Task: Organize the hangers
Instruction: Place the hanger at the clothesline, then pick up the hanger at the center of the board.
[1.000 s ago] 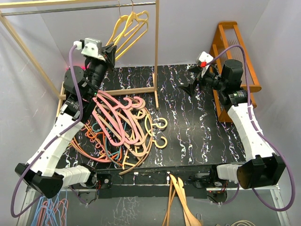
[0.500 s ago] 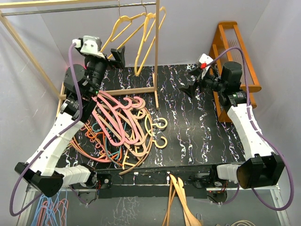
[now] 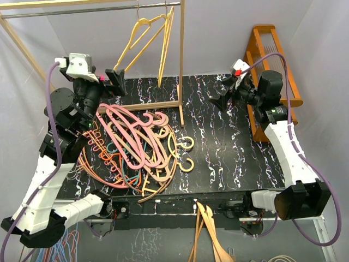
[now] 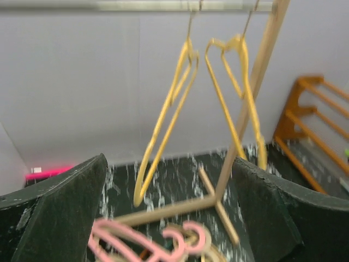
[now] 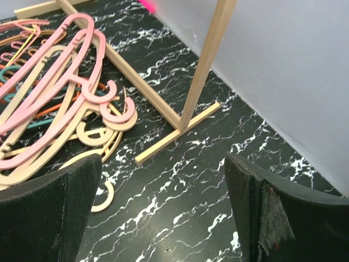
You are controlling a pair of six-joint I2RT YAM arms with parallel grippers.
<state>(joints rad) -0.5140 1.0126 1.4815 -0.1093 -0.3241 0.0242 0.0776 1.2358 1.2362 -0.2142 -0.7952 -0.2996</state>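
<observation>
L gripper (image 4: pixel 169 160): jaws spread wide, nothing between them. It's up high, just left of the 2 yellow hangers (image 3: pixel 146 34). R gripper (image 3: pixel 222 94): also spread and empty, hovering over the table (image 3: pixel 229 147) right of the rack post (image 3: pixel 181 60).

The yellow hangers sit on the rail (image 3: pixel 82 11) at its right end, hooks close together, bodies tilted. The rest are a pile (image 3: pixel 136 144) on the table, left-centre, near side of the rack's base bar (image 3: pixel 147 106). Pink on top, tan/orange/teal under, hooks interlaced.

Risks we see:
- L jaws are close to the hung pair. A sloppy retreat could clip one and knock its hook off the rail.
- The pile is tangled. Grab one pink and we prob drag 2–3 more, which then drop mid-lift or catch on the base bar.
- The rack looks light. A snagged hanger or an arm bump on the post could shift or tip it.
- Thin bars lie flat on the table, so a shallow pinch may slip. Go for a raised hook or shoulder instead.
- If both arms go for the pile, we risk an arm clash.
</observation>
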